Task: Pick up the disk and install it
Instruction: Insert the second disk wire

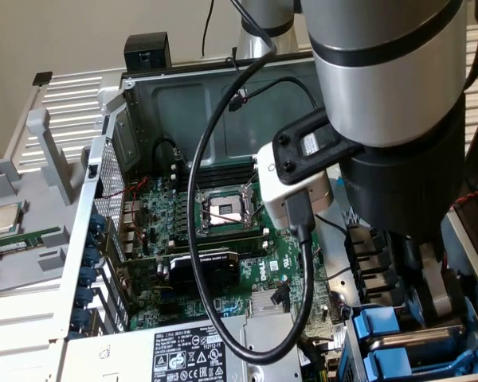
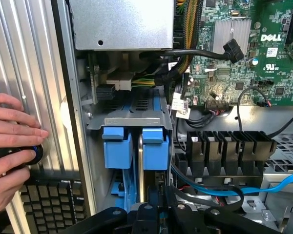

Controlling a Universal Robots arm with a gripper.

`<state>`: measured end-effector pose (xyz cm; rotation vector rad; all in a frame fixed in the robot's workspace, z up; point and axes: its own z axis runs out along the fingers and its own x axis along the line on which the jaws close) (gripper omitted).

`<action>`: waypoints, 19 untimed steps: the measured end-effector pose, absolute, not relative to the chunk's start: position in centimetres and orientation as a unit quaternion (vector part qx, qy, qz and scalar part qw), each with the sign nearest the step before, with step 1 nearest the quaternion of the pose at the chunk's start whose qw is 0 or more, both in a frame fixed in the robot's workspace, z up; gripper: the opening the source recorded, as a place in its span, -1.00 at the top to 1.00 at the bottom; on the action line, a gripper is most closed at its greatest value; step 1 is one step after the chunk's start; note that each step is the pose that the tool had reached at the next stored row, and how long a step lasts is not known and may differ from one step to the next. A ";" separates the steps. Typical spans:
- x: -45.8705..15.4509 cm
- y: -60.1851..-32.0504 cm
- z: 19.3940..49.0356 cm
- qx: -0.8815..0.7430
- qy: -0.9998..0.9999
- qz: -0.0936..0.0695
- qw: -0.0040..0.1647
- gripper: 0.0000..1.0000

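The disk [image 2: 141, 165] stands on edge in the drive cage [image 2: 134, 122] of the open computer case. I see its thin silver side and the blue carrier frame [image 2: 155, 146] clipped to it. My gripper [image 2: 154, 199] sits right over the disk's near end, its dark fingers not yet shut on it. A second blue-framed drive [image 2: 116, 147] sits in the slot beside it. In the exterior view, the arm [image 1: 398, 159] reaches down to the blue carriers [image 1: 380, 325] at the case's lower right corner and hides the fingers.
A person's hand [image 2: 10, 141] rests on a black round device [image 2: 19, 153] outside the case wall, above a keyboard [image 2: 49, 200]. The motherboard [image 1: 215, 231], black cables [image 1: 199, 207], blue data cables [image 2: 263, 187] and the power supply [image 1: 183, 354] crowd the case. A processor chip [image 1: 4, 219] lies at the exterior view's left.
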<state>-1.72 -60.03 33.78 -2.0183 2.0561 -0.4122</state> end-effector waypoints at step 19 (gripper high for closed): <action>-2.0 -59.8 33.4 -0.688 0.700 -0.150 0.119 0.67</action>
